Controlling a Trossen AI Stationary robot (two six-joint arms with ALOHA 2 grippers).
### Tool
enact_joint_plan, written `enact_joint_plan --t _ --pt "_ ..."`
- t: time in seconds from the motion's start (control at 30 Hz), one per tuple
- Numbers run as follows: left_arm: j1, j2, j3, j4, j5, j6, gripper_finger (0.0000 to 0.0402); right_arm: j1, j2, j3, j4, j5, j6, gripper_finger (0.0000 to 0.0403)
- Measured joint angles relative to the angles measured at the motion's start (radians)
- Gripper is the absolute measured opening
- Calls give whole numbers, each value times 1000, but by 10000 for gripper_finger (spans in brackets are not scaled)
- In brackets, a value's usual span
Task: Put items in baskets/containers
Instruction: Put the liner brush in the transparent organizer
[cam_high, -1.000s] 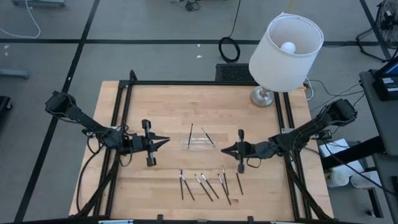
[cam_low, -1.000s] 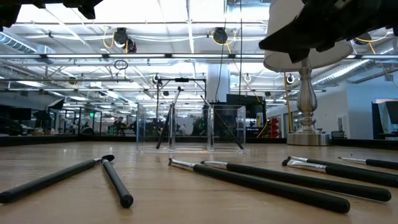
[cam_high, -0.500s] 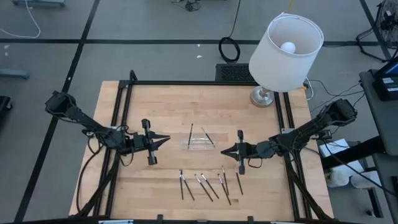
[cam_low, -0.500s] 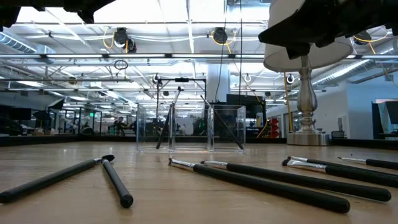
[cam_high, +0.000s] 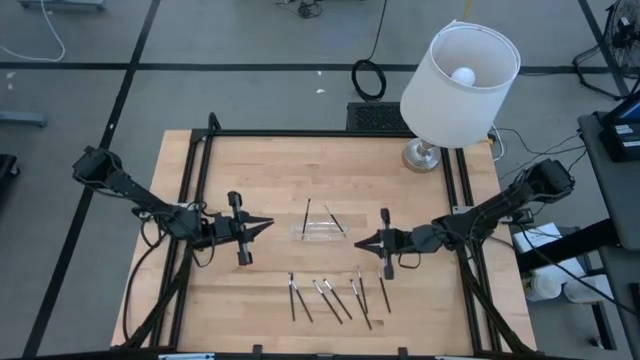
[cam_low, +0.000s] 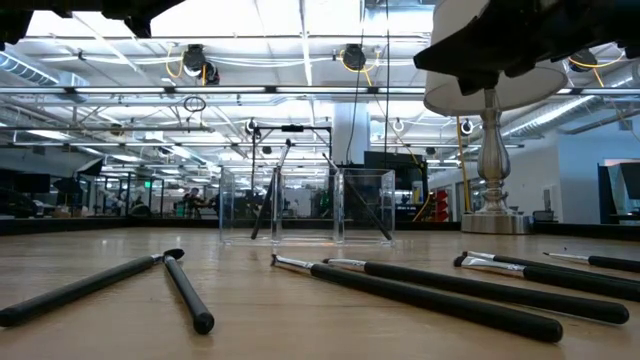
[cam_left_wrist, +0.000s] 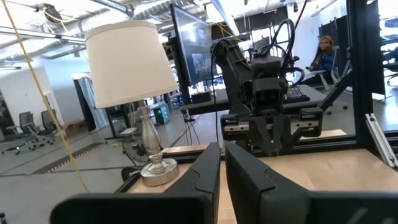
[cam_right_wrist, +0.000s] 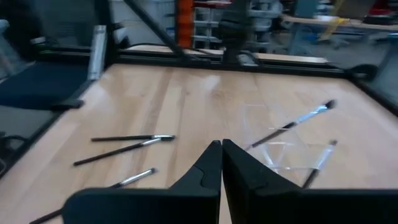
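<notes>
The clear tray (cam_high: 322, 232) sits at the table's middle, also visible in the low view (cam_low: 305, 205) and the right wrist view (cam_right_wrist: 283, 152). Two sticks (cam_high: 306, 216) (cam_high: 335, 218) have their lower ends inside it and lean on its walls (cam_right_wrist: 292, 127). Several more sticks (cam_high: 340, 298) lie flat near the table's near edge (cam_low: 420, 290). My left gripper (cam_high: 268, 227) hovers shut left of the tray and points at it (cam_left_wrist: 222, 155). My right gripper (cam_high: 357, 241) hovers shut right of the tray and faces it (cam_right_wrist: 221, 149).
A white-shaded lamp (cam_high: 460, 75) stands on its metal base (cam_high: 422, 155) at the table's far right corner (cam_low: 490, 150). Black frame rails (cam_high: 200, 190) run along the table's edges. Bare wood lies between the tray and the row of sticks.
My right gripper has stayed at about the same spot over the table. The sticks and the tray have stayed put.
</notes>
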Motion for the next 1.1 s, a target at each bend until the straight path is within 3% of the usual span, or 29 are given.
enact_joint_plan --t 0.13,0.23,0.3,0.43,0.6,0.8,1.0,1.1 --pt "0 0 0 0 0 0 35 19 -3 0 7 197 39 0" --pt "0 0 0 1 0 0 35 35 -4 1 1 242 45 0" --pt "0 0 0 2 0 2 35 50 -4 25 -50 263 45 0" --pt "0 0 0 1 0 6 35 93 -5 101 -247 419 65 0" --pt "0 0 0 1 0 3 35 155 -4 155 -403 434 161 0" --pt "0 0 0 1 0 0 35 268 16 159 -577 558 364 0" --pt "0 0 0 0 0 -3 35 338 74 160 -682 553 554 0" --pt "0 0 0 0 0 -8 35 344 104 160 -726 493 612 0"
